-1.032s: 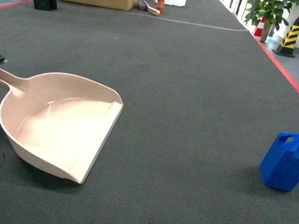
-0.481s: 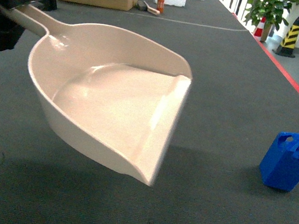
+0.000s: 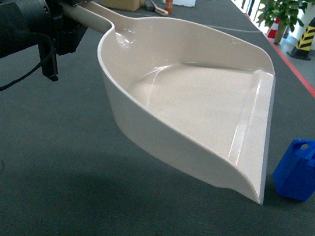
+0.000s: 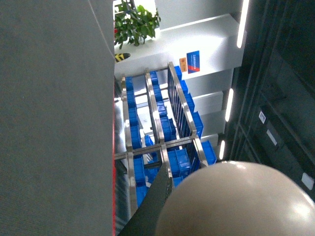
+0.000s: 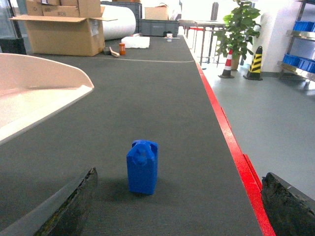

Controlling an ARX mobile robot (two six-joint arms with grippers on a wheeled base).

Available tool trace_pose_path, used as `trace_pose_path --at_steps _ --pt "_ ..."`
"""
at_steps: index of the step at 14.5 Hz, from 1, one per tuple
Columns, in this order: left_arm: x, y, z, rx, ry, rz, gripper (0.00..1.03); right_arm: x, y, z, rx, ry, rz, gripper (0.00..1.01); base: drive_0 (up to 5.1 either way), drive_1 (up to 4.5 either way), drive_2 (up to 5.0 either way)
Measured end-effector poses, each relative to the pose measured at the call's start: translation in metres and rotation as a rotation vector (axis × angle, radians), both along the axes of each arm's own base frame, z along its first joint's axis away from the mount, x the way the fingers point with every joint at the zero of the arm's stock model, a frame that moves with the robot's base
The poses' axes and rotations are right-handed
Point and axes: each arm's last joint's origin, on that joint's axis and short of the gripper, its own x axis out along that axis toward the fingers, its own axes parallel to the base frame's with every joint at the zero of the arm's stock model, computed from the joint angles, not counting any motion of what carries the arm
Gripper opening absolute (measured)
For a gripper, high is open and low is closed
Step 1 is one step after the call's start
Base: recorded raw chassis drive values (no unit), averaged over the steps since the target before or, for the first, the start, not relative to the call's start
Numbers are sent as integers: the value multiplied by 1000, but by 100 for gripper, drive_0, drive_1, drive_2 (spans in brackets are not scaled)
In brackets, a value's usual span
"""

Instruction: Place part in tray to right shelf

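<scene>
I am working in a warehouse or factory floor. My long dark-carpeted table (image 5: 147,93) has a red edge (image 5: 231,147), with cardboard boxes (image 5: 64,29) and a big white roll (image 5: 120,22) at its far end. Beyond it stand striped safety cones (image 5: 255,64), a potted plant (image 5: 239,29), and steel racks (image 4: 157,128) stocked with blue crates (image 4: 179,160).

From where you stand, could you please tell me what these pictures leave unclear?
- Left gripper: its grip on the beige plastic scoop's handle is hidden by the arm's black housing in the head view; the left wrist view shows only the scoop's underside.
- Right gripper: only the finger edges show.
- Small blue plastic block: far side hidden.
</scene>
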Motion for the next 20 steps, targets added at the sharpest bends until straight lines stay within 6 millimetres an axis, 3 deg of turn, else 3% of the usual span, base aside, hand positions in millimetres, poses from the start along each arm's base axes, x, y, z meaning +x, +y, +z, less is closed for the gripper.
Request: trace_pose_path --at_steps 2,3,5,8,9,10,12,16,18,20 --pt "0 2 0 -5 1 10 12 0 0 0 -1 5 -2 98 0 0 0" --pt "0 2 0 -6 1 12 12 2 -1 -3 -28 185 -33 98 0 0 0" --pt "0 0 0 -6 -2 1 12 28 -13 4 -42 287 -65 98 0 0 0" --pt "0 0 0 -6 -1 3 12 91 -23 4 -38 360 51 98 0 0 0" --pt "0 1 0 -5 2 5 12 139 -16 -4 -47 418 113 98 0 0 0" --pt "0 1 0 -6 2 5 12 169 -7 -12 -51 465 157 98 0 0 0" --pt "0 1 0 -5 3 4 12 197 10 -23 -60 519 217 98 0 0 0" --pt "0 1 0 -6 2 4 12 244 31 -28 -95 547 192 98 0 0 0" --pt "0 1 0 -6 3 5 12 256 35 -47 -93 611 162 96 0 0 0" --pt "0 1 0 -6 2 5 12 257 37 -63 -85 643 140 73 0 0 0"
